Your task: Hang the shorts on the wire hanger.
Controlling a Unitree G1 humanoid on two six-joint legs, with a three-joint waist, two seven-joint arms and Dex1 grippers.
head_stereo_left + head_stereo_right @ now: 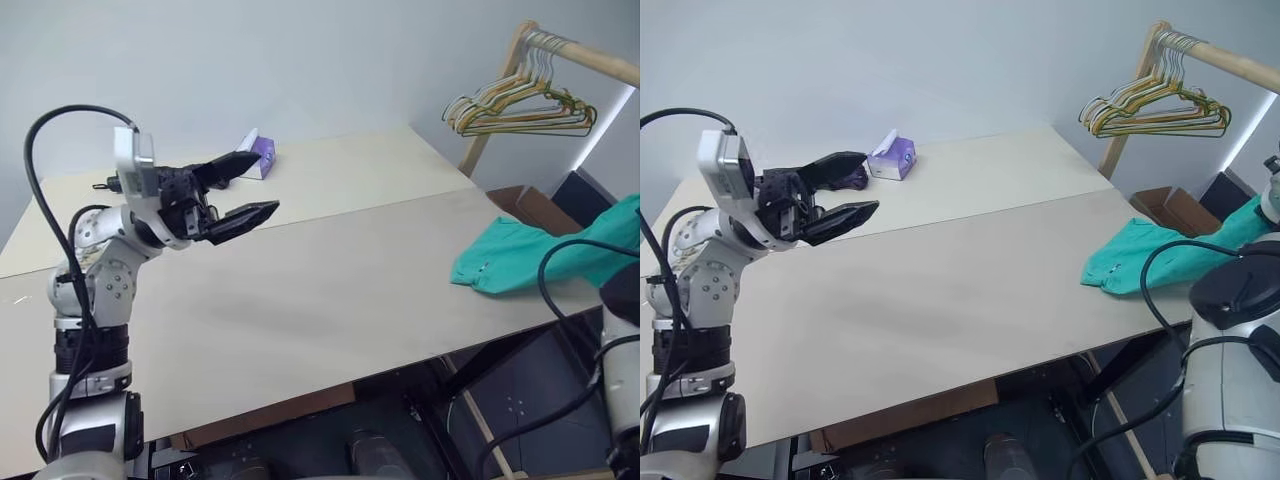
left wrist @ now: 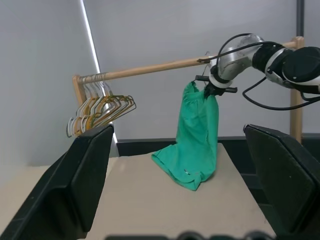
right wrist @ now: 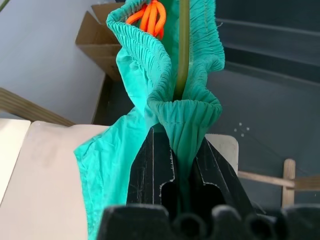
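The teal-green shorts (image 2: pixel 196 135) hang from my right gripper (image 2: pixel 215 89) at the table's right end, and their lower part lies on the table edge (image 1: pixel 505 258). In the right wrist view my right gripper (image 3: pixel 182 137) is shut on the gathered waistband (image 3: pixel 186 112). A thin olive wire (image 3: pixel 183 50), part of the wire hanger, runs up inside the waistband beside an orange drawstring (image 3: pixel 150 15); the rest of the hanger is hidden. My left gripper (image 1: pixel 266 182) is open and holds nothing. It hovers over the table's left side, pointing toward the shorts.
A bunch of yellow, green and white hangers (image 1: pixel 520 105) hangs on a wooden rack rod (image 1: pixel 590 62) at the back right. A purple tissue box (image 1: pixel 890 157) stands at the far side of the table (image 1: pixel 330 290). An open cardboard box (image 1: pixel 530 205) sits on the floor below the rack.
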